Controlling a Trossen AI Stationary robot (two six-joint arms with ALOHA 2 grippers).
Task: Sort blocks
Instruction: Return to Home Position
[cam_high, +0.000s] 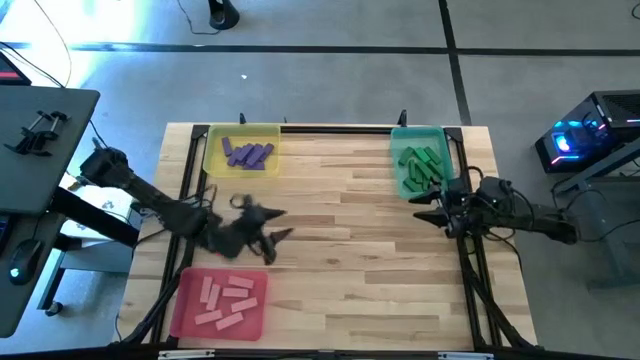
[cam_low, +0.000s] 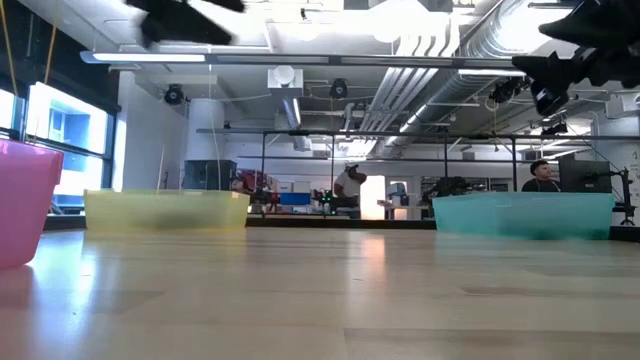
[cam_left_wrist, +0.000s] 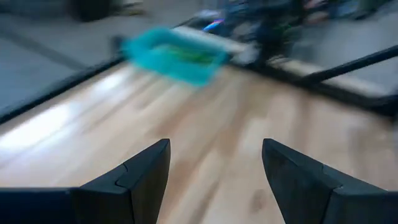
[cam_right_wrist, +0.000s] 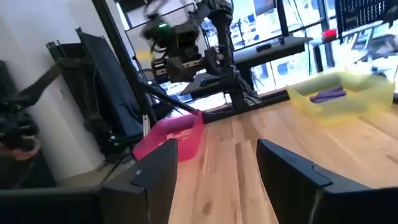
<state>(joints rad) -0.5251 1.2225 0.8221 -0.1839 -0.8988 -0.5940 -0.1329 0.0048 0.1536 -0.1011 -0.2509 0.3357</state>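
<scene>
Hovering over table (cam_high: 340, 230) — L tool (cam_left_wrist: 214, 149) & R tool (cam_right_wrist: 214, 144) both part open, empty; blocks (cam_high: 247, 153) sorted in trays (cam_high: 186, 312)

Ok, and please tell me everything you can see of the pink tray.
The pink tray is a shallow rectangular bin with raised walls, seemingly translucent plastic. It sits flat at a corner of the wooden table, on the left arm's side. Inside lie several pink blocks, loose, at mixed angles. The open left pincer hangs apart from it, over bare wood.
</scene>
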